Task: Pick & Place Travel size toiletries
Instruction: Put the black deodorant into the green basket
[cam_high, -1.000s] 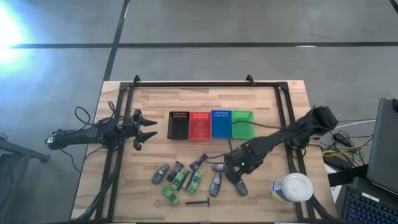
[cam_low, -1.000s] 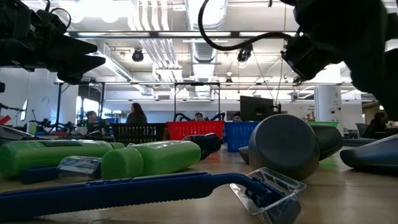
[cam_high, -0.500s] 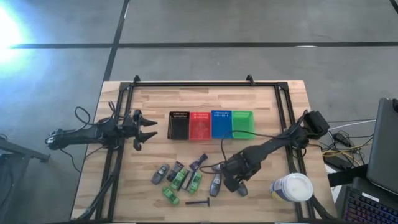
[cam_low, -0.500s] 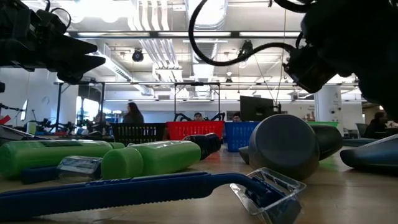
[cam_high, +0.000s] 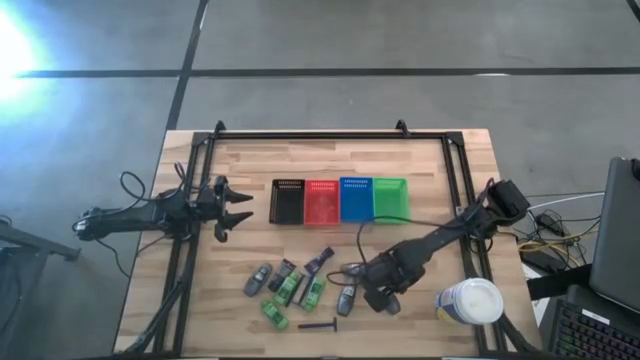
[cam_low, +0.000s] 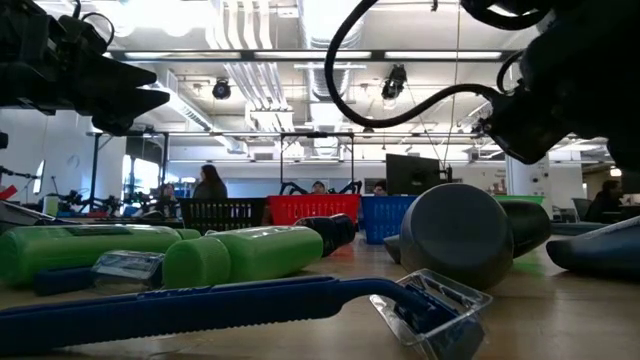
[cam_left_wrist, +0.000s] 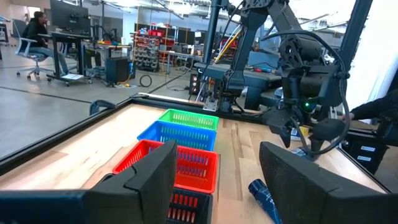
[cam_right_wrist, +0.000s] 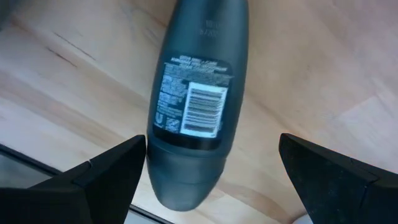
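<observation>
The toiletries lie scattered on the near half of the table: grey oblong tubes (cam_high: 258, 280) (cam_high: 347, 297), green packets (cam_high: 290, 288) (cam_high: 274, 315), a dark piece (cam_high: 319, 262) and a thin razor (cam_high: 320, 325). My right gripper (cam_high: 378, 288) is open and hovers over one grey tube (cam_right_wrist: 193, 106) with a barcode label. Its fingers (cam_right_wrist: 106, 174) stand on either side of the tube's cap end, pointing down. My left gripper (cam_high: 240, 212) is open and waits at the table's left, level with the baskets.
Four mesh baskets stand in a row mid-table: black (cam_high: 288, 201), red (cam_high: 322, 201), blue (cam_high: 356, 199), green (cam_high: 390, 198). A big white tub (cam_high: 470, 300) sits at the near right corner. A black frame (cam_high: 455, 180) runs along the table's edges. People are in the room beyond.
My right gripper has moved toward the table's near edge and slightly left, coming down over the grey tube, and has stayed open. The toiletries have not moved.
</observation>
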